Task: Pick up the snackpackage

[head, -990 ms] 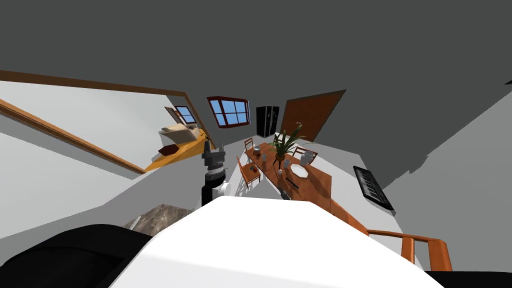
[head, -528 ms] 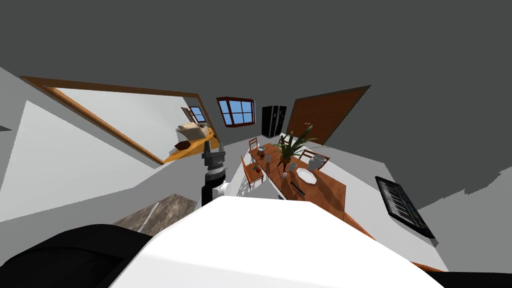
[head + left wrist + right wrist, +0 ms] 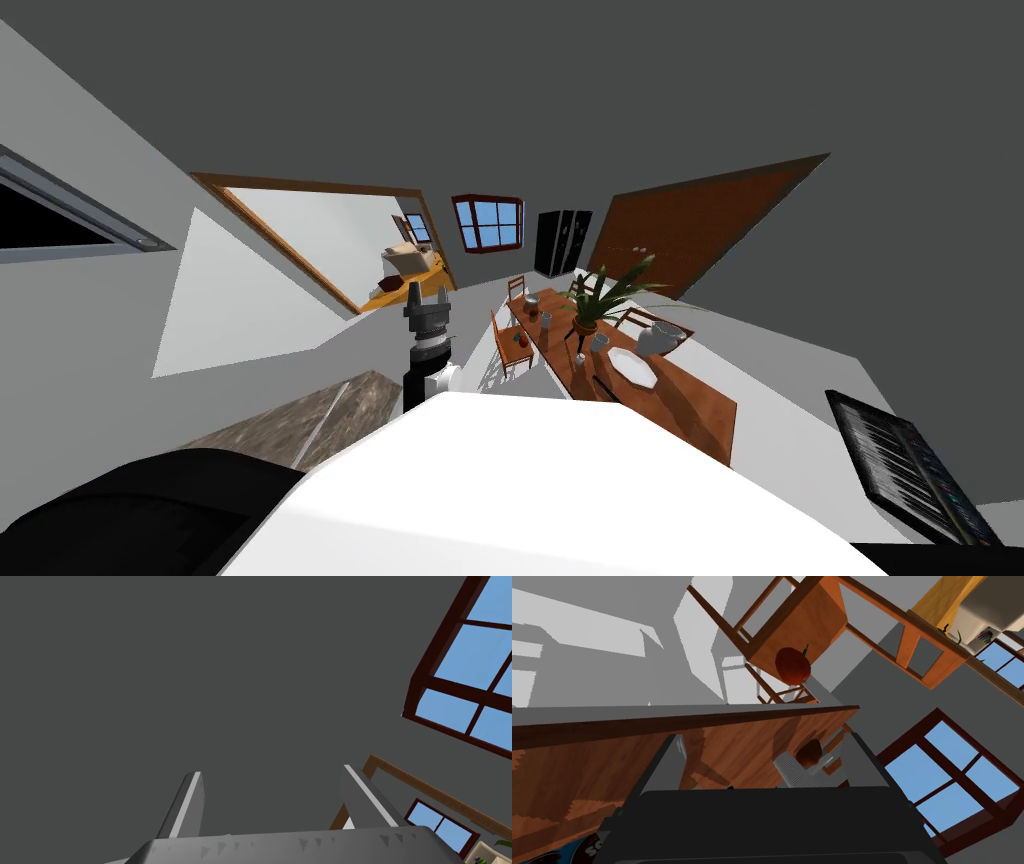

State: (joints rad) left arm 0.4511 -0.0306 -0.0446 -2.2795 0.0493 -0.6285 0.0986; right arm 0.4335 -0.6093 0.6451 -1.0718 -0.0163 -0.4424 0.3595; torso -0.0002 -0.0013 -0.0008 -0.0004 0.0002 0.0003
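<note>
A dark blue packet with white letters [image 3: 574, 852], perhaps the snack package, peeks out beside the body of my right gripper [image 3: 764, 737], lying on the brown wooden table [image 3: 612, 761]. That gripper is open with nothing between its fingers and hovers close over the tabletop near its edge. My left gripper [image 3: 413, 293] is raised in front of me, left of the long table [image 3: 690, 400]. In its own view the left gripper [image 3: 272, 772] is open and empty.
A wooden chair [image 3: 807, 621] holding a red apple [image 3: 792, 665] stands just past the table edge. A ribbed grey cylinder [image 3: 794, 773] lies ahead of the right fingers. The table carries a potted plant [image 3: 590, 300], a white plate [image 3: 632, 366] and a jug [image 3: 660, 338]. A keyboard [image 3: 905, 465] sits at the right.
I have turned: table, doorway and keyboard have slid to the right in the head view. My left arm keeps the same raised pose.
</note>
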